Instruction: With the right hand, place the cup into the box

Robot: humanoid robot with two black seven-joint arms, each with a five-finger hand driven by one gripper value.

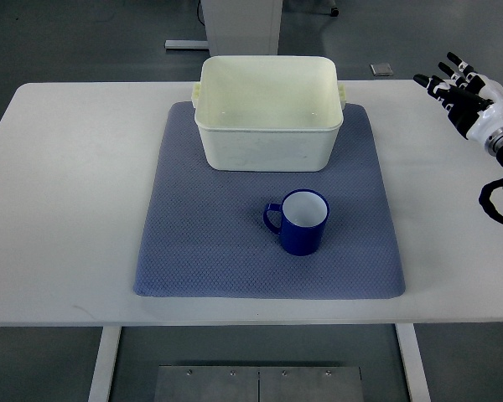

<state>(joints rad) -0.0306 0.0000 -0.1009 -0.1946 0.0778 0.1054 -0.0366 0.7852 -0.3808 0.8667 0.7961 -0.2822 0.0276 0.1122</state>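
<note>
On the blue mat, just in front of the cream box, my cup stands upright, handle turned to the picture's left, nothing touching it. I judge the reach hasn't begun: my right hand hovers over the table's far right corner, fingers spread, holding nothing, well apart from the cup. Next I'd bring it in from the right, the handle-free side. That path looks open; the box's near wall stands close behind the cup.
</note>
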